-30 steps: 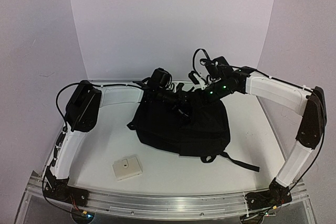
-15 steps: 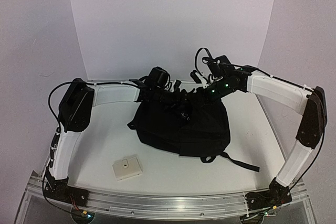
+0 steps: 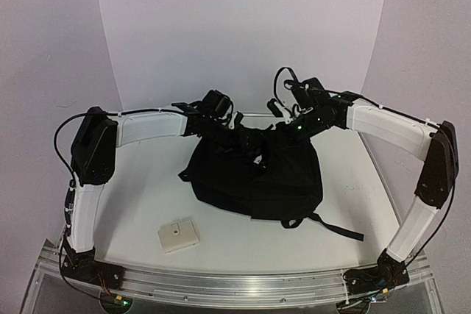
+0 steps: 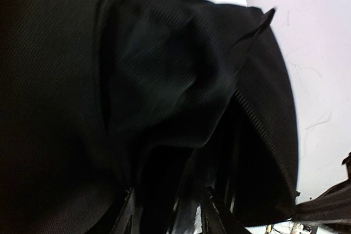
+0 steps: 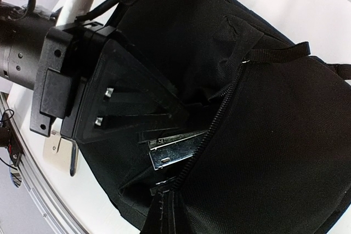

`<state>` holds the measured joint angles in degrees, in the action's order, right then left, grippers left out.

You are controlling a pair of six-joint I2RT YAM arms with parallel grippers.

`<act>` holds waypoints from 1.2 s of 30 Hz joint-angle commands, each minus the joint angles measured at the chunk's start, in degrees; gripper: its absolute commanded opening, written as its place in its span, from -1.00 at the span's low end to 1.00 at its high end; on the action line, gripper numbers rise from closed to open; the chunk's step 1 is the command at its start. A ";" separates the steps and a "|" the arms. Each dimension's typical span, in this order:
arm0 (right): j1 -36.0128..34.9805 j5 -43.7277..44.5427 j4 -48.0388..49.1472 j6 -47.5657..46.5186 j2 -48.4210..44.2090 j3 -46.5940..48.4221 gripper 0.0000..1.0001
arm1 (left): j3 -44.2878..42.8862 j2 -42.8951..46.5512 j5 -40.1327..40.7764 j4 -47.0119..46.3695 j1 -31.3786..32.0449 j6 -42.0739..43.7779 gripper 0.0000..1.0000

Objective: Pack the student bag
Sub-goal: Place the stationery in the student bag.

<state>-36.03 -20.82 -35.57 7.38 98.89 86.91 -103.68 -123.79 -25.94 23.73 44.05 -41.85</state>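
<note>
The student bag, a black fabric backpack, lies in the middle of the table with its zipped mouth held open at the far side. My right gripper is shut on the bag's top edge; the pinched fabric shows at the bottom of the right wrist view. My left gripper reaches into the mouth with its fingers apart. A black stapler with a shiny metal base lies inside the bag just beside those fingers. The left wrist view shows mostly the black fabric of the bag.
A small white box lies on the table at the near left, also seen in the right wrist view. A long black strap trails from the bag to the near right. White walls close the back and sides.
My left arm's elbow has swung out to the left and its wrist has drawn back a little from the bag's mouth. The right arm and the bag have stayed put.
</note>
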 commanded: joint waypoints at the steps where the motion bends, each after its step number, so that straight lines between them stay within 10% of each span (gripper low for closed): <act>1: -0.18 -2.64 -0.02 0.27 0.07 2.67 -1.00 | 3.18 5.13 -0.40 0.31 0.58 1.31 -0.19; 21: -0.21 -5.96 -0.01 1.93 2.15 4.55 -1.00 | -1.79 -1.63 -7.44 -10.53 5.13 -4.77 -0.88; 30: 0.30 -5.31 -0.05 1.63 1.29 4.08 -1.00 | 6.09 6.31 -1.82 -5.29 5.27 -0.25 -0.28; 36: 0.35 -5.59 0.00 1.41 0.95 3.57 -1.00 | 13.64 10.62 0.08 -5.12 5.25 0.67 -0.27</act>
<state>-35.91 -24.98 -38.23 8.86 101.12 88.40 -93.85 -118.35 -25.87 16.33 48.17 -42.76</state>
